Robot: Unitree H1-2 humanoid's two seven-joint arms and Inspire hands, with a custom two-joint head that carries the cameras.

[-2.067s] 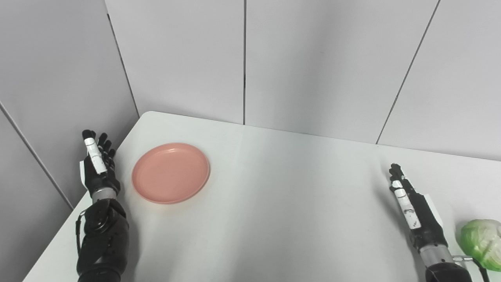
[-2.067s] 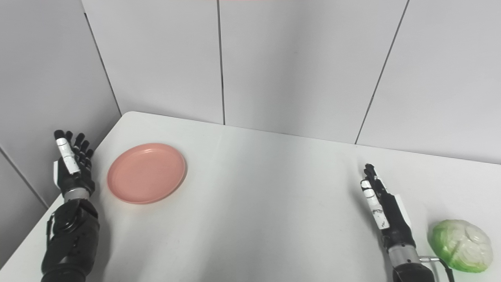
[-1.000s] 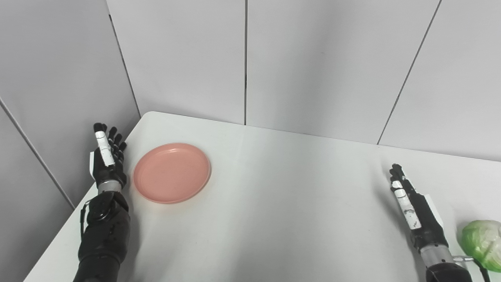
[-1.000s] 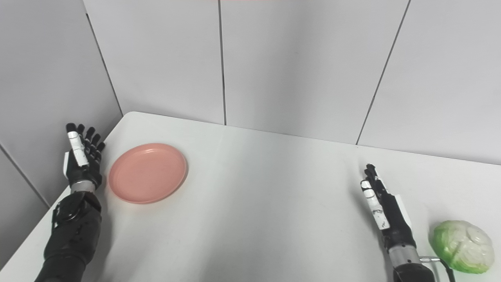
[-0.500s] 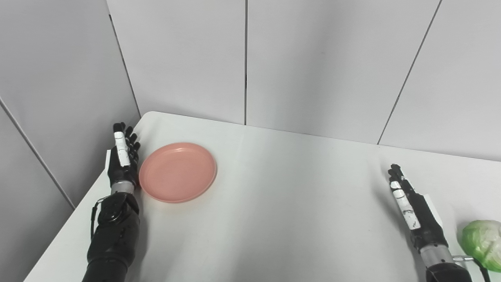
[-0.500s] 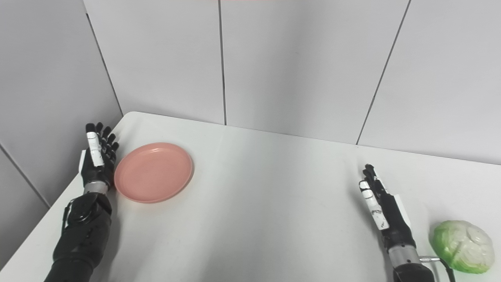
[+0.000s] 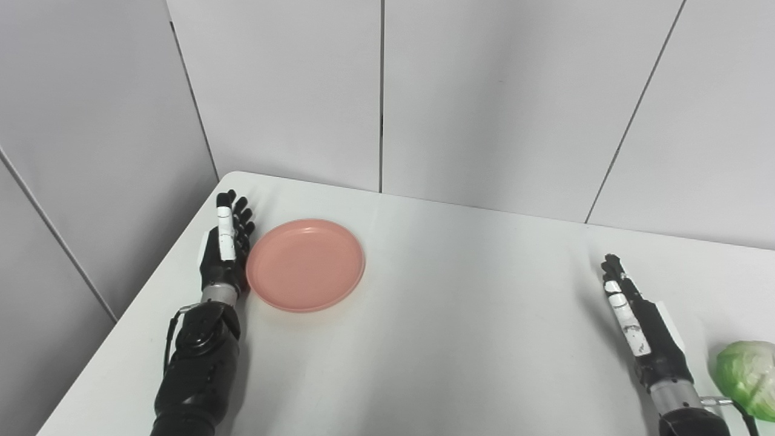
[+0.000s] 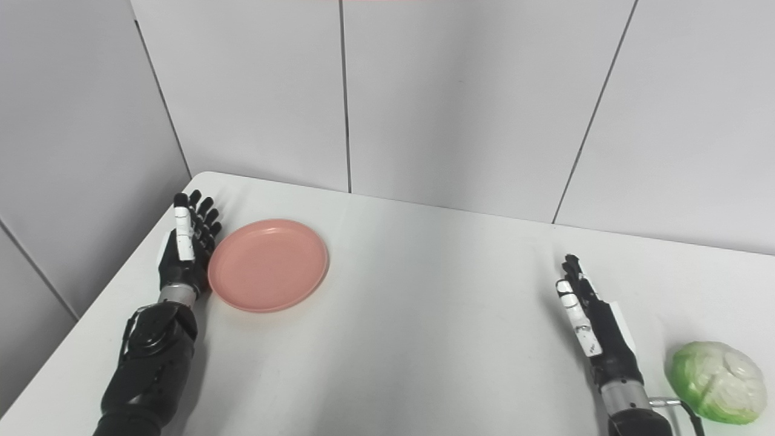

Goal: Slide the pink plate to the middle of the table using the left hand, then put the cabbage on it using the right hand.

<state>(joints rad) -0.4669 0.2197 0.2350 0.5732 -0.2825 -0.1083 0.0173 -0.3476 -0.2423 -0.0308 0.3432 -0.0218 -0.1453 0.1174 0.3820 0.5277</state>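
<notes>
1. Already my left hand [image 7: 225, 251] stood edge-on, fingers spread, pressed against the pink plate [image 7: 306, 265] left of the table [image 7: 460, 339] centre.
2. My right hand [image 8: 596, 330] waited flat, holding nothing, beside the cabbage [image 8: 714, 381].

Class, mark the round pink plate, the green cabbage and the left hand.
round pink plate [image 7: 306, 266], left eye view, centre of dish
green cabbage [image 8: 714, 381], right eye view, middle of head
left hand [image 8: 183, 251], right eye view, back of hand

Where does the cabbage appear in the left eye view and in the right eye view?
Left eye view: cabbage at the bottom right, cut by the picture's edge.
Right eye view: wholly visible at the bottom right.
Shared landmark: the right hand beside it, open.
</notes>
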